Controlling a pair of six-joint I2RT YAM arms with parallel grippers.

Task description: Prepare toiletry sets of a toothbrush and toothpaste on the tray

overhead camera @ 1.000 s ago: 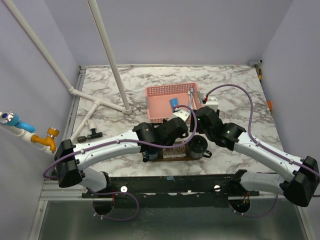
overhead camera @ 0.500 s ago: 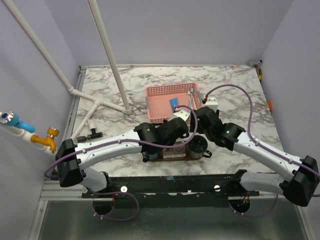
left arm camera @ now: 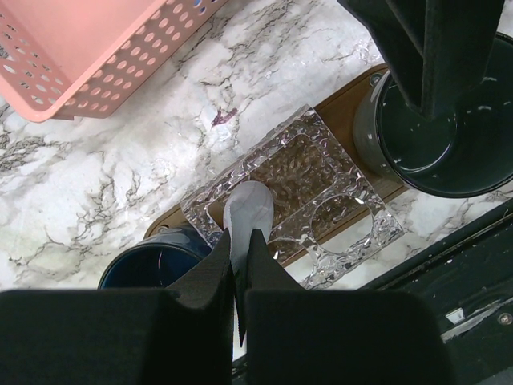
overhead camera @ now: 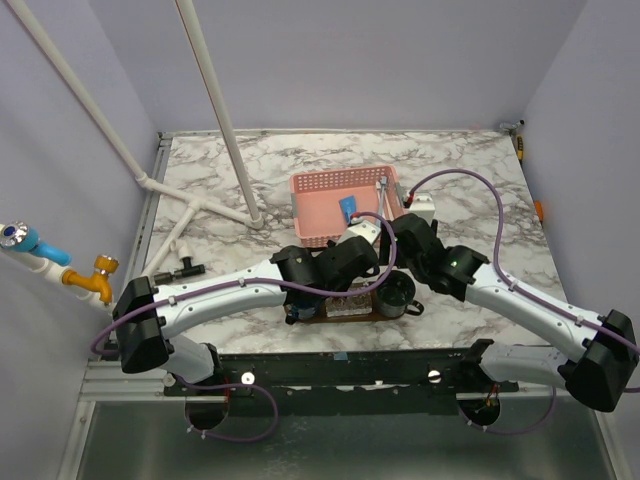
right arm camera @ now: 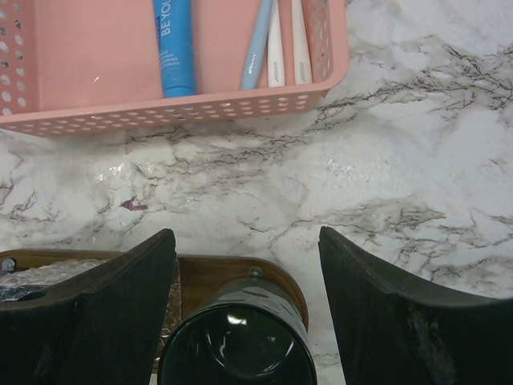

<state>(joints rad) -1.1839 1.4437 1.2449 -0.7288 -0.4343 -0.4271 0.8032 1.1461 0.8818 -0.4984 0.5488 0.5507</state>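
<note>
One toothbrush [left arm camera: 248,210], pinched by the left gripper [left arm camera: 239,241] at lower centre, hangs over the tray [left arm camera: 341,120] (not set down); right gripper [right arm camera: 244,249] gapes empty; toothpaste [right arm camera: 174,48] lies in the basket [right arm camera: 160,108] above.

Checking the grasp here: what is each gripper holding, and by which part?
The left gripper is shut on a white toothbrush, pinched partway along, one rounded end poking out beyond the jaws. The right gripper is open and holds nothing.

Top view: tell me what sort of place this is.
Probably a mock bathroom counter in a robot test cell: marble-patterned tabletop, white pipes with a brass tap on the left, and a pink basket holding toothpaste and toothbrushes.
</note>
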